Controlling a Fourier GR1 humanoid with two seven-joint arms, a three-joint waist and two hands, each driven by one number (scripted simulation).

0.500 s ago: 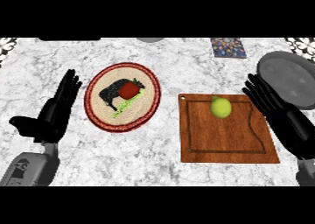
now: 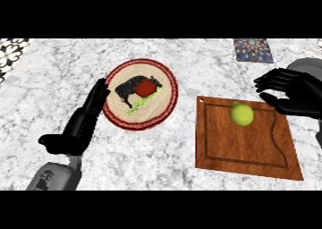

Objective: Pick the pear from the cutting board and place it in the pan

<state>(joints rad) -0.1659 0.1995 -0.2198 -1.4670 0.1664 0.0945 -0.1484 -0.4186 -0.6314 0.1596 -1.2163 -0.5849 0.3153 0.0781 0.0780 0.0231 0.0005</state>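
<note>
pear [image 2: 241,113] is lying on the cutting board [image 2: 246,150], near its top edge. right hand [image 2: 299,96] is hovering just beside it, fingers [image 2: 274,81] half-bent, apart from thumb, pinching nothing. risk: closing off-centre could be rolling pear away. left hand [image 2: 81,123] is resting, fingers straight, together.

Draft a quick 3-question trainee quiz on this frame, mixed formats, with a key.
1. True or false: the pear lies on the cutting board.
2. Pick one. The right hand is: A) curled round the pear; B) beside the pear, not holding it; C) flat on the board's near edge.
3. Fill in: the grey pan shows at the view's upper ___, partly hidden by the right hand.

Key: 1 true; 2 B; 3 right.
</note>
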